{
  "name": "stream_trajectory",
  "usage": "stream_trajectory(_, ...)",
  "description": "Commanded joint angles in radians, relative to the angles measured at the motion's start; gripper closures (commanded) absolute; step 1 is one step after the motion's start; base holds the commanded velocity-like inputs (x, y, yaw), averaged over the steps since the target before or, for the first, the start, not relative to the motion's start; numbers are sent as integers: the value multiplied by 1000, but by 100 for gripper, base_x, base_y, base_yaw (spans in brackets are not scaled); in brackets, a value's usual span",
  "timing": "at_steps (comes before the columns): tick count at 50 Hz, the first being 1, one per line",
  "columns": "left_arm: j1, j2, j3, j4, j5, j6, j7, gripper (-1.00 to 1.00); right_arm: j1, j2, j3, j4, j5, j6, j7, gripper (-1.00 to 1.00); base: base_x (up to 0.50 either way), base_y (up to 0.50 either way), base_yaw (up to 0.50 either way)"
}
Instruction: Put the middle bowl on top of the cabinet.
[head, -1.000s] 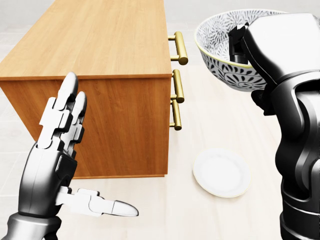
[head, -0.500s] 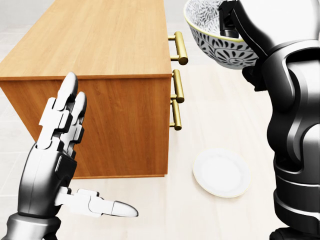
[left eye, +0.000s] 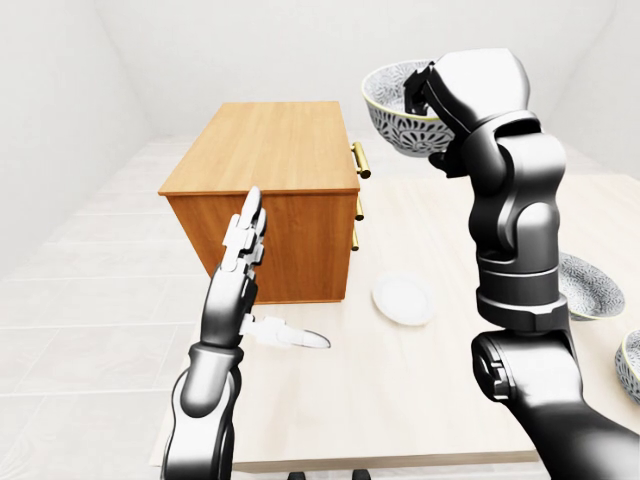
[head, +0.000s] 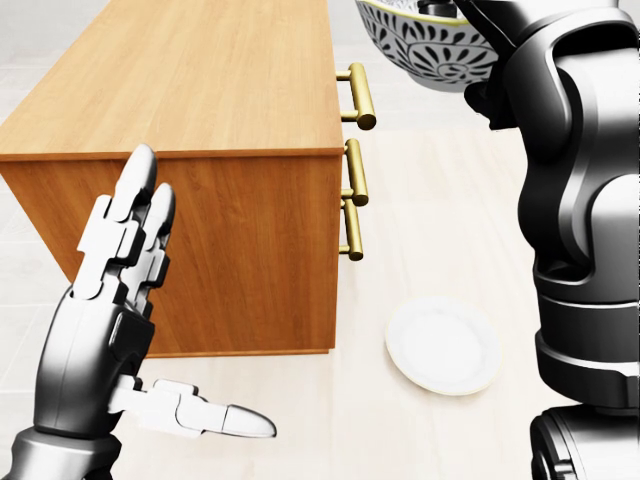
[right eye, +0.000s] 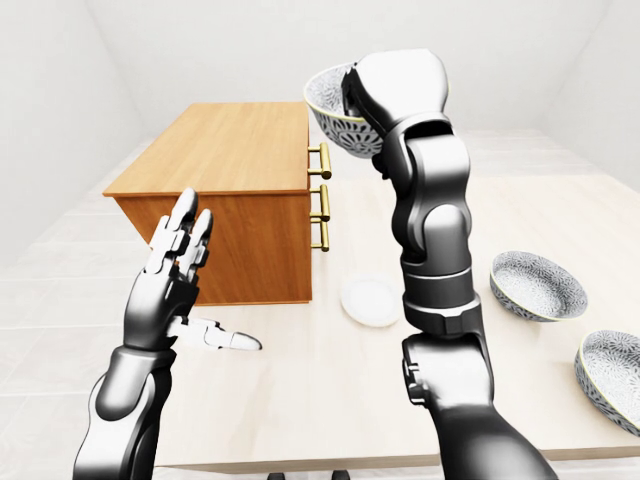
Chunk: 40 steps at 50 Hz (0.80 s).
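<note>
The right hand (left eye: 468, 88) is gripping the patterned bowl (left eye: 392, 128) by its rim, with dark fingers hooking over the edge into the hollow. It is holding the bowl in the air, higher than the cabinet (head: 200, 80) and touching nothing else. In the left-eye view the bowl is hanging just right of the cabinet's top right edge, above the brass handles (head: 358, 95). It is tilting, so its opening is showing toward the view's right. The bowl is wearing a dark leafy pattern on white and a pale yellow rim.

The left hand (head: 100, 335) is standing open. Its fingers are pointing up and its thumb is sticking out toward the view's right. It is gripping nothing and is hovering before the cabinet's near wooden face.

The cabinet is sitting on the bench (right eye: 330, 390) along its left edge. A white plate (head: 442, 345) is lying flat near the bench's middle, just off the cabinet's near right corner. Two more patterned bowls (right eye: 538, 283) (right eye: 612, 375) are resting upright near the bench's right edge, well apart from the plate.
</note>
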Motion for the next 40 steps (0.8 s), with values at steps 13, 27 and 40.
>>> stream_trajectory(13,9,2,-4,9,-2,0,-4,-100,-164,14,21,221,32,-1,-134,100,0,0,0)
stream_trajectory(27,4,12,-16,3,27,0,-7,-100,-232,42,45,362,51,-14,-225,100,0,0,0)
stream_trajectory(40,3,2,-14,14,18,0,-11,-100,-371,99,80,659,47,-62,-375,100,0,0,0)
